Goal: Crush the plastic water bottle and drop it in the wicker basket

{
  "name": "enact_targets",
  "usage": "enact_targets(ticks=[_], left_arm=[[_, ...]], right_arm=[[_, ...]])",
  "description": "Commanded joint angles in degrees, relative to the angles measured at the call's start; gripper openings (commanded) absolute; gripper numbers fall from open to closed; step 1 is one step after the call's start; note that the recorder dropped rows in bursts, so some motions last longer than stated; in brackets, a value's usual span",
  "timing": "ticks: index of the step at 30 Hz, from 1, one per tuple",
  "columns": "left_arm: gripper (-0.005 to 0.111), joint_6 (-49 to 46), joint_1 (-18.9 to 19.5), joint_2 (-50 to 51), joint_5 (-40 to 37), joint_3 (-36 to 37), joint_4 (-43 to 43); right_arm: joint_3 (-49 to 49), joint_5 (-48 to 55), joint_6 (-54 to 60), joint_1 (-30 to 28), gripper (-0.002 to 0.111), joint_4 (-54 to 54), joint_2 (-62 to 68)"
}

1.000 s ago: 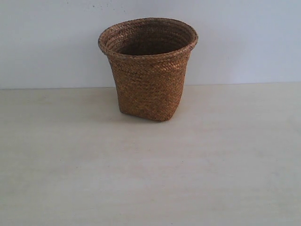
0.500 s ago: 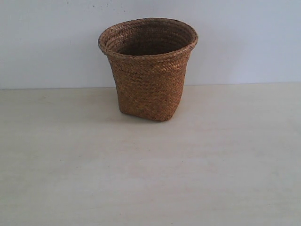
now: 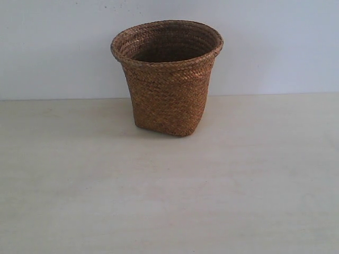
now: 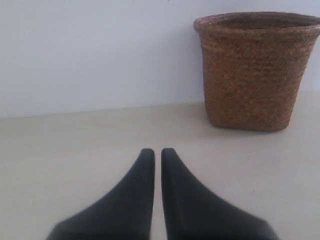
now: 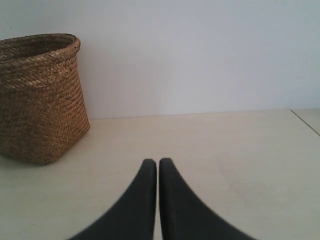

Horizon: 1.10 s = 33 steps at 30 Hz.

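**Basket** [image 3: 168, 100]: brown woven wicker, upright on the table [image 3: 169, 211] near the back wall [image 3: 53, 47]. Its mouth is open and the inside is dark, so its contents cannot be made out.

**Bottle:** not visible in any view, and its place cannot be told. It may lie outside the views or down inside the basket.

**Left gripper** [image 4: 157, 152]: fingers pressed together, holding nothing, well above bare table. The basket stands ahead of it, well apart.

**Right gripper** [image 5: 157, 162]: fingers pressed together, empty, well above bare table. The basket is likewise ahead and well apart.

**Step in hand:** uncertain. Judged either before the pick-up or after the drop.

**Next move, if the bottle is still outstanding:** find it, spread one gripper and close on its body.
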State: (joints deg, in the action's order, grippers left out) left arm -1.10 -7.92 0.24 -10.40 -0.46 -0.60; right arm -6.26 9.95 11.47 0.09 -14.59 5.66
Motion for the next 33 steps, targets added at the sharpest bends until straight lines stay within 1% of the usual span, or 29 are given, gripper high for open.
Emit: enact_targets(ticks=[1, 7, 10, 33], left_arm=[[0.004, -0.23, 2.2, -0.24, -2.93, 0.46, -0.5], [0.004, -0.23, 2.2, -0.24, -5.53, 0.46, -0.5], [0.004, -0.23, 2.2, -0.24, -5.54, 0.46, 0.6], [0.004, -0.23, 2.2, -0.24, -5.54, 0.46, 0.6]], right_arm=[[0.14, -0.69, 0.15, -0.09, 0.0, -0.01, -0.46], [0.14, -0.69, 0.15, -0.09, 0.0, -0.01, -0.46], [0.14, -0.69, 0.15, -0.09, 0.0, -0.01, -0.46], [0.22, -0.7, -0.01, -0.09, 0.0, -0.05, -0.46]])
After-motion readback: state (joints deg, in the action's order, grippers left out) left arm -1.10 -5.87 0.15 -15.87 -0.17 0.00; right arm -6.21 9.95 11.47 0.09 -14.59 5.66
